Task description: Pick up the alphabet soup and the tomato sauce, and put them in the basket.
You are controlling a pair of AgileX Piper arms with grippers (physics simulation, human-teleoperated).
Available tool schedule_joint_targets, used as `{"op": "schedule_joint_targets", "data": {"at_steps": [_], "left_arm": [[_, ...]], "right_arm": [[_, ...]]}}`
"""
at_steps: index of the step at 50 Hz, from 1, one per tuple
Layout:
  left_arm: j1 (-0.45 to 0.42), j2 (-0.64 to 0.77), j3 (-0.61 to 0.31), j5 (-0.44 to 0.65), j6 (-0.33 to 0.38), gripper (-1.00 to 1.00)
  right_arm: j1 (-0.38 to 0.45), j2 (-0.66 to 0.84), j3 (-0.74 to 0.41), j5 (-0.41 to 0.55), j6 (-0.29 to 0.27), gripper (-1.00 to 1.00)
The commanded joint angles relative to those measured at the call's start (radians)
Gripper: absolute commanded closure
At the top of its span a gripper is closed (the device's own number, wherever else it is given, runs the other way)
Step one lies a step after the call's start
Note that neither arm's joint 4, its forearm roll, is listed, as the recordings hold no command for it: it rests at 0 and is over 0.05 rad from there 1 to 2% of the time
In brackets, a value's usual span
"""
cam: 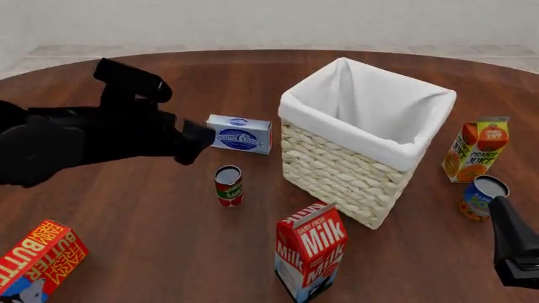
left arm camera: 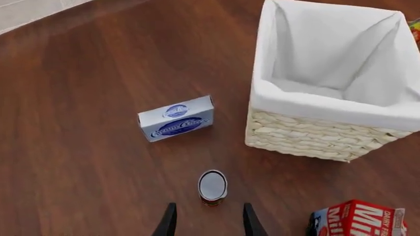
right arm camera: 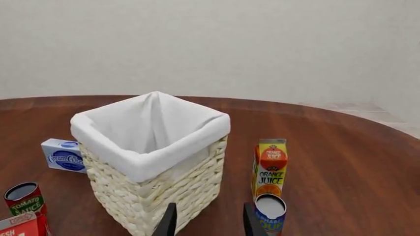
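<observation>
The tomato sauce (left arm camera: 213, 187) is a slim red can with a pale top, standing upright on the table just ahead of my left gripper (left arm camera: 208, 223). That gripper is open and empty, hovering above and left of the can (cam: 228, 185) in the front view. The alphabet soup (cam: 481, 197), a blue and orange can, stands right of the basket (cam: 337, 161). My right gripper (right arm camera: 208, 223) is open with nothing between its fingers; the soup (right arm camera: 270, 212) lies just beyond its right finger (right arm camera: 250, 221). The basket (left arm camera: 315, 105) holds only its white lining.
A cream cheese box (cam: 240, 132) lies left of the basket. A milk carton (cam: 310, 249) stands in front of it, and an orange juice carton (cam: 478, 149) stands behind the soup. A butter box (cam: 38, 255) sits at the near left.
</observation>
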Motion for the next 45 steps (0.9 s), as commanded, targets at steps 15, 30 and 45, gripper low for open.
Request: {"op": "schedule_joint_targets", "data": {"at_steps": [15,30,45], "left_arm": [[-0.016,0.118,0.007,-0.046,-0.014,-1.0],[-0.003,0.2,0.018,-0.098,-0.004,-1.0],[-0.008,0.276,0.021,-0.159,-0.005,-1.0]], "right_arm": [[-0.001,0.001,0.0,-0.002,-0.002,-1.0],[-0.004,-0.001,0.0,0.0,-0.002,-1.0],[-0.003,-0.001,0.0,0.001,0.0,-1.0]]}}
